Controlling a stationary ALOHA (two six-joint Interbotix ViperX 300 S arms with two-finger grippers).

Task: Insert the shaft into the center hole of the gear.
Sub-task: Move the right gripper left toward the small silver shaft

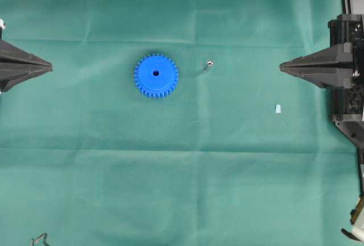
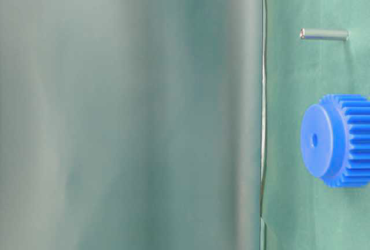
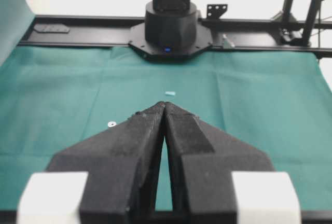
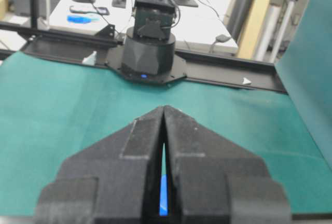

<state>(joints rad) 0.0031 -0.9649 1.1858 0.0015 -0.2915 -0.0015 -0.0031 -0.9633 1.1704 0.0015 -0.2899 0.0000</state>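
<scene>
Over on the left the black left gripper [image 1: 50, 66] has its jaws pressed together with nothing in them, well clear of the bright blue toothed plastic gear [image 1: 156, 76] lying flat on the green cloth [image 1: 182, 189], its center hole [image 1: 156, 73] facing up. Just right of the gear sits the tiny silvery metal shaft [image 1: 208, 65], apart from it. Further right is a small pale scrap [image 1: 278, 108], then the black right gripper [image 1: 281, 67], also squeezed closed and empty.
</scene>
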